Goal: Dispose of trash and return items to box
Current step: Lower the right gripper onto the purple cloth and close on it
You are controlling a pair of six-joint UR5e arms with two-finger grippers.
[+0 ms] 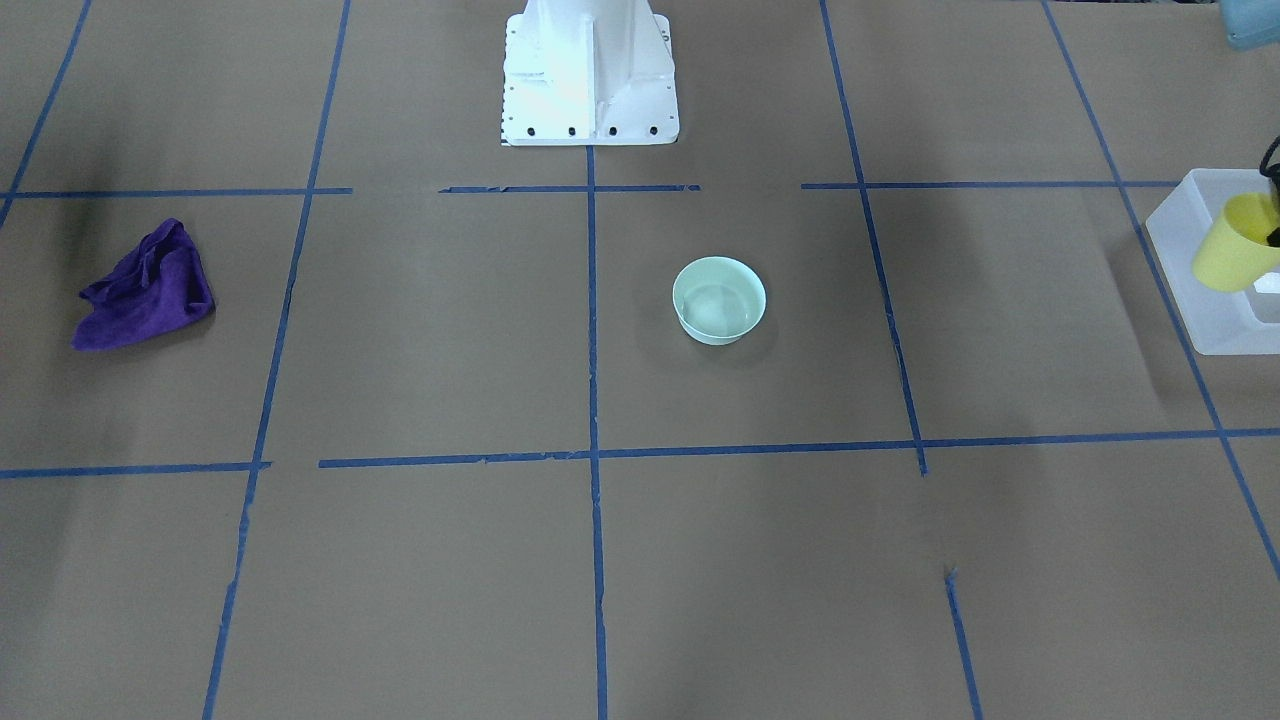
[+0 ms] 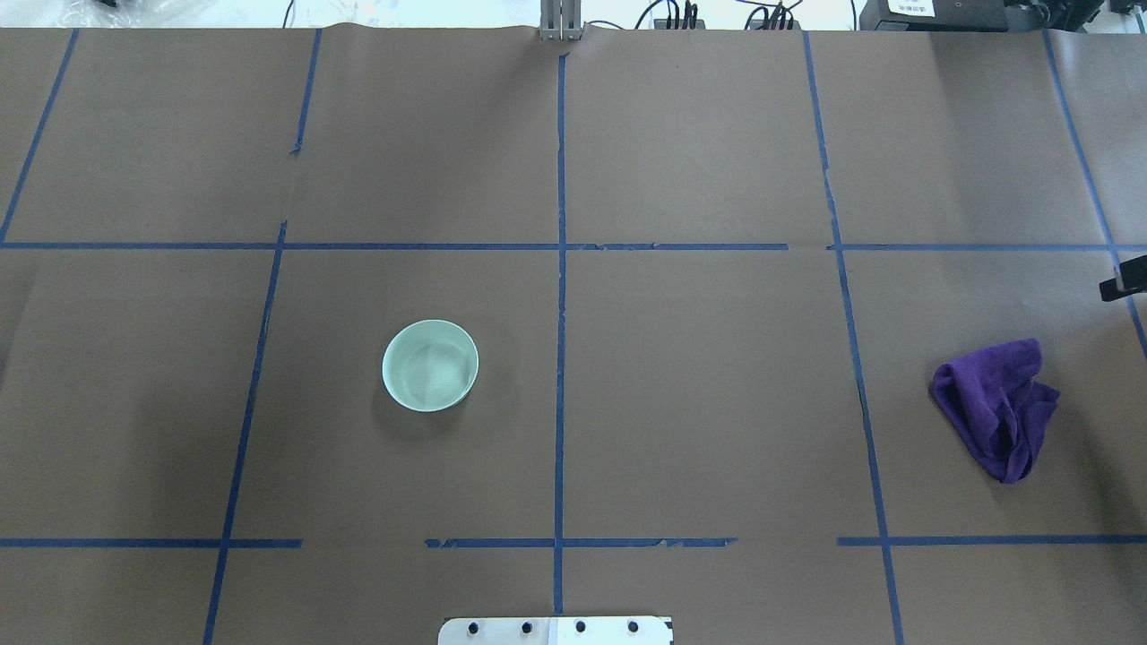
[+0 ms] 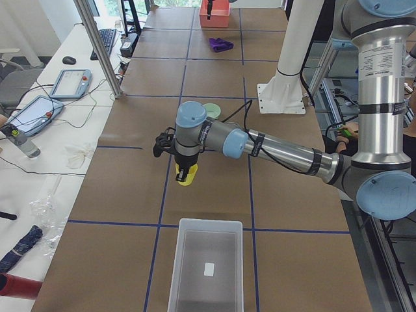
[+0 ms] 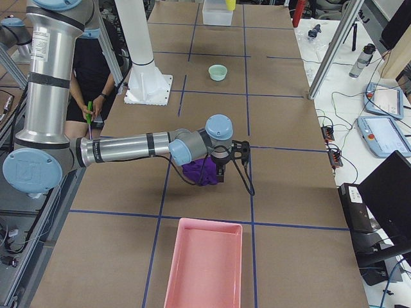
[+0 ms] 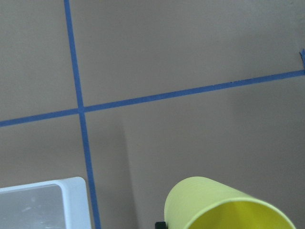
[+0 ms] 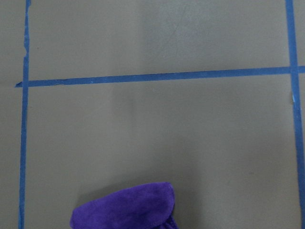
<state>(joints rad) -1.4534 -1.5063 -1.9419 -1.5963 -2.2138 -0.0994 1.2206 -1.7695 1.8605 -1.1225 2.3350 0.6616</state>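
Note:
My left gripper (image 3: 185, 166) is shut on the yellow cup (image 3: 186, 175) and holds it tilted in the air, just short of the frosted-white box (image 3: 207, 266) at the table's left end. The cup (image 1: 1235, 255) and box (image 1: 1205, 310) also show at the front view's right edge, and in the left wrist view the cup (image 5: 224, 205) is beside the box's corner (image 5: 43, 205). The mint-green bowl (image 2: 430, 365) stands upright on the table, left of centre. My right gripper (image 4: 221, 170) hovers by the purple cloth (image 2: 995, 408). I cannot tell whether it is open or shut.
A pink bin (image 4: 204, 263) stands at the table's right end. The robot's white base (image 1: 590, 80) is at the table's near edge. Blue tape lines grid the brown table. Operators' desks with devices lie beyond the far edge.

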